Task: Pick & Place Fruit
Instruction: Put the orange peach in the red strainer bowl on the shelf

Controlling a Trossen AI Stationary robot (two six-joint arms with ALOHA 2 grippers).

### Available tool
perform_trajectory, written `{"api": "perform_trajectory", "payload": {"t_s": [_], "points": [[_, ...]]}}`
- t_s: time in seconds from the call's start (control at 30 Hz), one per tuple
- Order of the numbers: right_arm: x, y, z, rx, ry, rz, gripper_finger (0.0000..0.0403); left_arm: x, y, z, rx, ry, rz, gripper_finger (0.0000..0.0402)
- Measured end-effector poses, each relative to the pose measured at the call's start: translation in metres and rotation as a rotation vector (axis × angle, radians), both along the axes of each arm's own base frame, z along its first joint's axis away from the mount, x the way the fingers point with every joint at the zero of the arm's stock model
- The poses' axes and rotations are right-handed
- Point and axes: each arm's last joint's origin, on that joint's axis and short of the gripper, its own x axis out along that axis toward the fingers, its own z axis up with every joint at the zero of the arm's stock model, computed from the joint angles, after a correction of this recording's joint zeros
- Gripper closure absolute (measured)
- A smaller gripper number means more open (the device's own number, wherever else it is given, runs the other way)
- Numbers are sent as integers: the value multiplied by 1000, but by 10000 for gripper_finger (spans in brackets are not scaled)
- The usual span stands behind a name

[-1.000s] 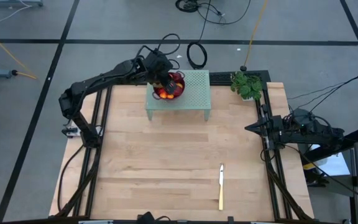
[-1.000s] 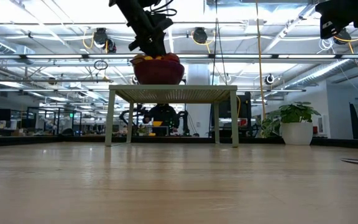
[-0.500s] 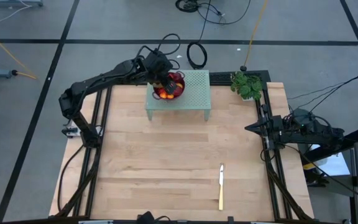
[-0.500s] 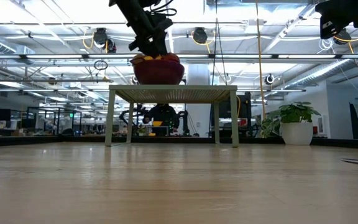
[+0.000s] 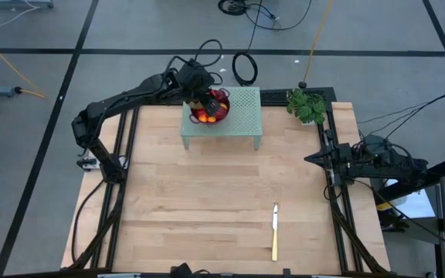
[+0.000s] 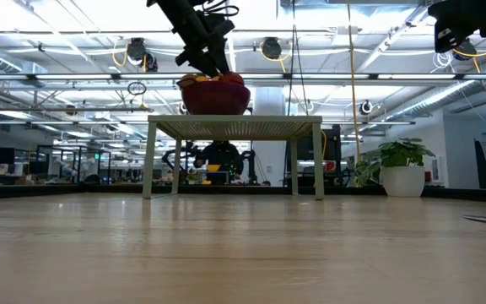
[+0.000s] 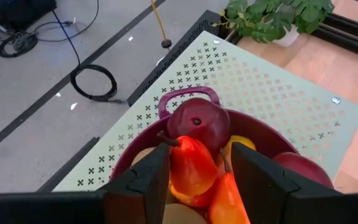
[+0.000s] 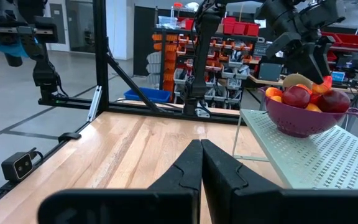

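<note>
Fruit: red-orange pear sits between the spread fingers of the left gripper, which has barely shifted above the purple bowl, so grasp still pending; right gripper closed, empty.

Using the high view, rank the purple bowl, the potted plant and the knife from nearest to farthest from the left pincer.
1. Purple bowl: directly under the left pincer, on the pale green stand.
2. Potted plant: at the table's far right corner.
3. Knife: on the near side of the table, right of centre.
</note>
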Motion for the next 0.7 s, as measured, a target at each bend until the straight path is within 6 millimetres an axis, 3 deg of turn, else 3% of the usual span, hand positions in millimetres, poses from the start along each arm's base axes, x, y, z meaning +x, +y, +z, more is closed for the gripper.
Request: {"api": "perform_trajectory", "payload": {"t_s": [0.7], "points": [[0,0,0,0,0,0,403,-4,4,-2,24,46,1,229]]}}
